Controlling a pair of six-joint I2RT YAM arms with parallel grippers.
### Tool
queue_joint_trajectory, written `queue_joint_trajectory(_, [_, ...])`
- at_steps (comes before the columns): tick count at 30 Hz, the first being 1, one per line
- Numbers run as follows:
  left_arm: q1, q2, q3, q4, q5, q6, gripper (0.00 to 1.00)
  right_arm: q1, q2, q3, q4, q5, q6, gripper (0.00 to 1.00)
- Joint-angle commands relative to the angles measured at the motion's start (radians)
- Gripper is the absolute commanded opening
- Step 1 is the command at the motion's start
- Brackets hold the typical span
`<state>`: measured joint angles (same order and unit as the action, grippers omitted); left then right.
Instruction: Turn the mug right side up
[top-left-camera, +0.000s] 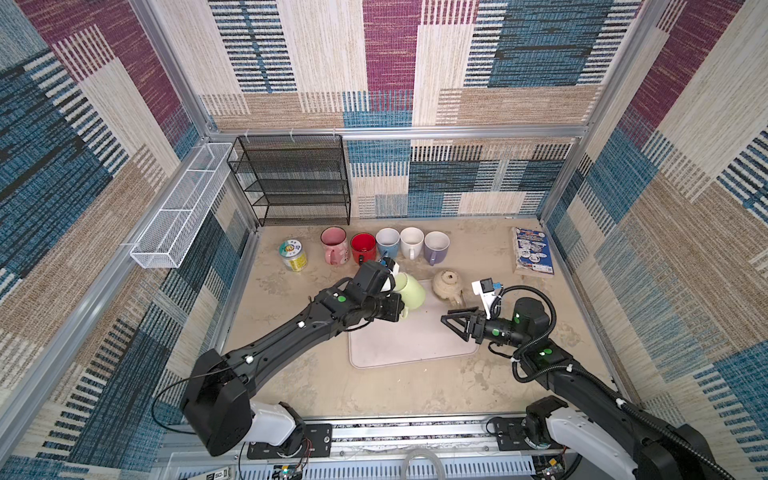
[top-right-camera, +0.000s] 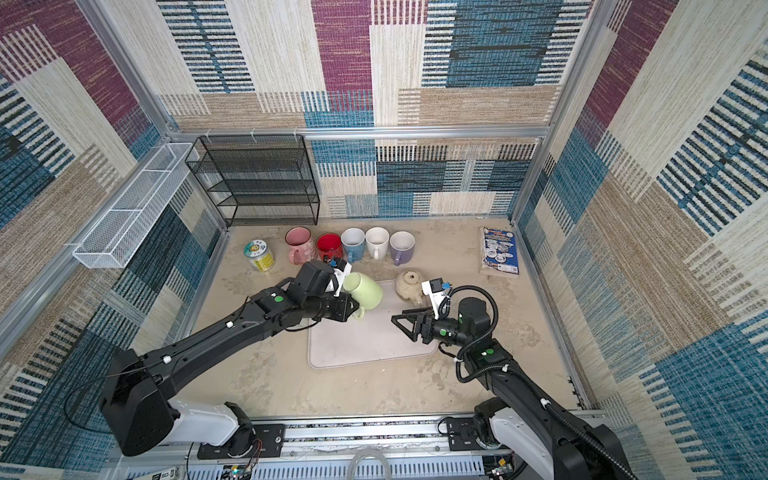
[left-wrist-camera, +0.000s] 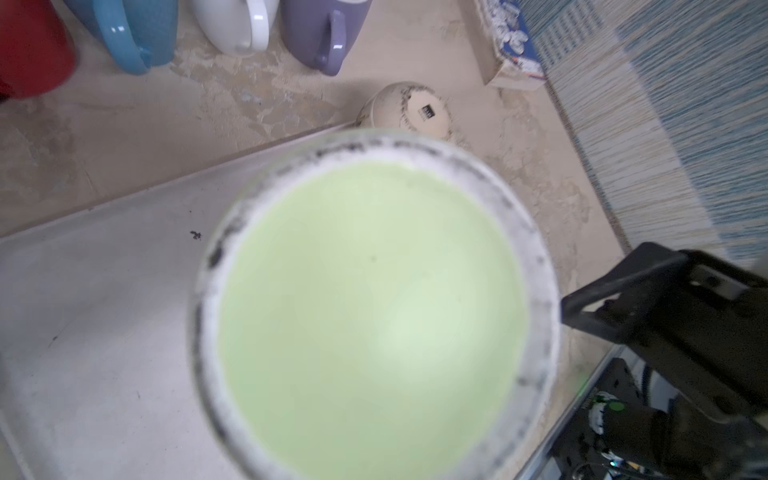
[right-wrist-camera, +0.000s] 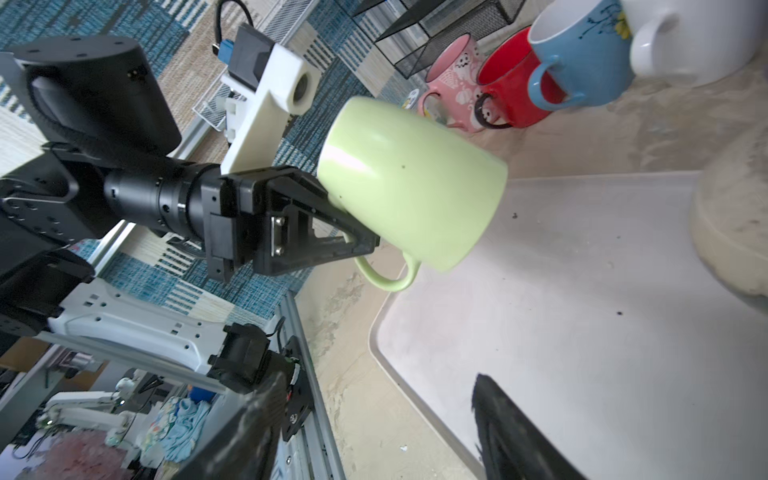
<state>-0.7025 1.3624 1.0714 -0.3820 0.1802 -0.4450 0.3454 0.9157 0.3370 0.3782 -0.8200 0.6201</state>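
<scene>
1. Rolling the wrist is the whole job here, I reckon. The left gripper is clamped on the pale green ceramic mug, by the handle as far as I can tell. A slow, steady turn should swing the mouth up without the handle twisting in the grip.
2. That mug hangs in the air above the far middle part of the flat whitish plastic tray, which lies on the mottled beige desk. It touches nothing but the gripper.
3. I'd finish the turn up high, then lower it flat. Setting it down while tilted risks a tip-over.
4. The right gripper hovers with its jaws apart and empty over the tray's right edge. It's handy for steadying, though probably not needed.
5. On pointing, the long axis is slanted, neither upright nor lying flat. The scuffed base ring faces up toward the left wrist. The mouth aims down and across toward the tray's middle, and the handle sits on the side nearer the robot's base.
</scene>
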Motion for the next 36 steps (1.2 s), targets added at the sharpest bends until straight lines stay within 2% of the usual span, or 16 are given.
queue_joint_trajectory(1, [0.033,-0.067,-0.031,0.189,0.11,0.016,0.0,-0.002,0.014,-0.008,0.238,-0.103,0.098,0.73])
queue_joint_trajectory(8, [0.103,-0.164,-0.103,0.384,0.263,-0.046,0.0,-0.002,0.05,0.007,0.391,-0.148,0.143,0.75])
queue_joint_trajectory(12, [0.118,-0.172,-0.138,0.534,0.355,-0.106,0.0,-0.002,0.076,0.035,0.457,-0.16,0.159,0.77])
queue_joint_trajectory(18, [0.133,-0.165,-0.157,0.723,0.478,-0.198,0.0,-0.002,0.128,0.099,0.505,-0.186,0.171,0.76])
queue_joint_trajectory(25, [0.144,-0.132,-0.15,0.9,0.558,-0.306,0.0,-0.002,0.173,0.156,0.557,-0.191,0.2,0.7])
queue_joint_trajectory(36, [0.144,-0.054,-0.122,1.056,0.602,-0.378,0.0,-0.002,0.231,0.238,0.595,-0.203,0.221,0.66])
